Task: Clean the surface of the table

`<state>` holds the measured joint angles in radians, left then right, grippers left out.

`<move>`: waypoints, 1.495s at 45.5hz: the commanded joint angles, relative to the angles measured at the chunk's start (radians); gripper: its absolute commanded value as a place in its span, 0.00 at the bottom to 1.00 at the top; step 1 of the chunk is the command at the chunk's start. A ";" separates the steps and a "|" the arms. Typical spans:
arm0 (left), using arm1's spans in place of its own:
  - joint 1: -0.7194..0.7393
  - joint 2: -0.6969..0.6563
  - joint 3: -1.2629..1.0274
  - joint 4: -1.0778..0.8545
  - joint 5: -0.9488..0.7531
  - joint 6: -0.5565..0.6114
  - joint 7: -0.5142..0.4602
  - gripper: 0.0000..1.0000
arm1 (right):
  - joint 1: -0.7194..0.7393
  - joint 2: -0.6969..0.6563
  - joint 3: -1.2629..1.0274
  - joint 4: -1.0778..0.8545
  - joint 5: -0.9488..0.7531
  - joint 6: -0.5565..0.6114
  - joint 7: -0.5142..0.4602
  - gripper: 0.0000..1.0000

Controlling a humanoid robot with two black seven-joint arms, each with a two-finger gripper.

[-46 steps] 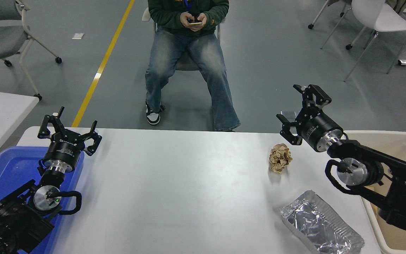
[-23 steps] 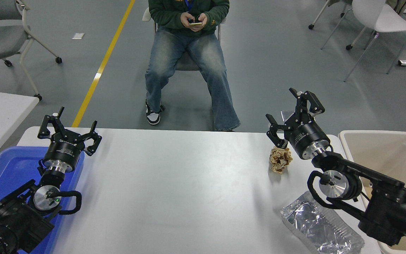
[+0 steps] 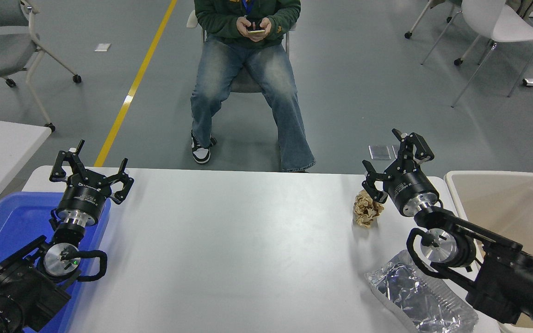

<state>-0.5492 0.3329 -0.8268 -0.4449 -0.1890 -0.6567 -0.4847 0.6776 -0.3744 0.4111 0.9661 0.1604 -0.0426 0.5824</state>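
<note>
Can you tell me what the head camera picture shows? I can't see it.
The right gripper, open, hovers by a crumpled brown paper ball on the white table; a crinkled silvery plastic bag lies nearer. The left gripper is parked over a blue tray.

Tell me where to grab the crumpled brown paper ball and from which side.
Grip the crumpled paper ball across its middle, coming down from above on its right, where the open right gripper hangs. It is a loose lump with no handle, free on the table surface, so probably any opposite sides will do.
</note>
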 commanded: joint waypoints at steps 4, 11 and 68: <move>0.000 0.000 0.000 0.000 0.000 0.000 0.000 1.00 | 0.002 0.017 -0.002 -0.044 -0.001 0.026 -0.003 1.00; 0.000 0.000 0.000 0.000 0.000 0.000 0.000 1.00 | 0.002 0.015 -0.002 -0.040 -0.012 0.027 -0.003 1.00; 0.000 0.000 0.000 0.000 0.000 0.000 0.000 1.00 | 0.115 -0.712 -0.724 0.299 -0.571 -0.059 -0.015 1.00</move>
<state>-0.5492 0.3329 -0.8268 -0.4449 -0.1887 -0.6570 -0.4847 0.7896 -0.9463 -0.1920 1.2133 -0.2764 -0.1040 0.5676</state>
